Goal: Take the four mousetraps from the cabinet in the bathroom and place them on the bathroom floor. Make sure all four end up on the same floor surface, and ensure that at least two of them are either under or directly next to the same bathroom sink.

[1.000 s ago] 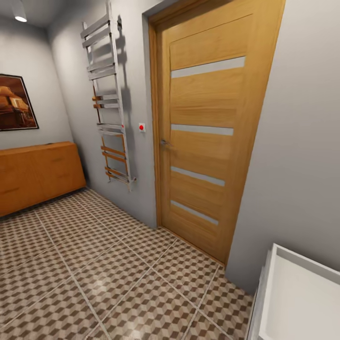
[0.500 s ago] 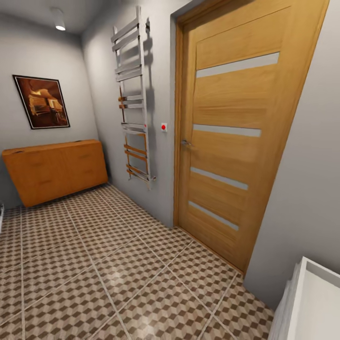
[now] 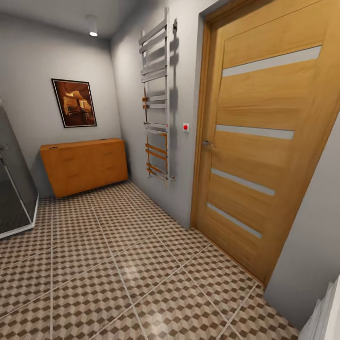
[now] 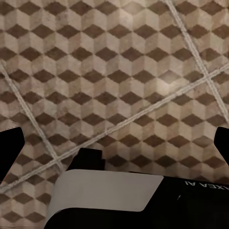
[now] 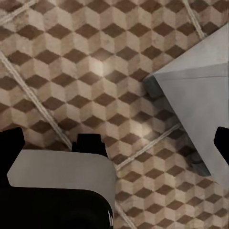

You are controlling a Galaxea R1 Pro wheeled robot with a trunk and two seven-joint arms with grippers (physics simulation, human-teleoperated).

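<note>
The view has swung left: the cabinet (image 3: 85, 165) now sits nearer centre, a glass enclosure (image 3: 14, 184) appears. Both pincers (image 4: 114, 143) (image 5: 114, 143) gape empty above the bathroom floor (image 3: 118, 264).

Soft, even light fills the room, and a small ceiling spotlight (image 3: 92, 32) glows white at the far end, leaving the ceiling around it dim grey. The towel radiator (image 3: 158, 97) throws a soft grey shadow onto the wall just beside it. The cabinet (image 3: 85, 165) sits over a dim strip where wall meets floor. Wide-angle stretch shows: the door (image 3: 269, 141) leans and its frame tilts toward the picture's edge. The render looks slightly soft, fine detail smeared. In both wrist views a pale sheen sits on the bathroom floor (image 4: 162, 86), and the jaws read as flat black shapes.
</note>
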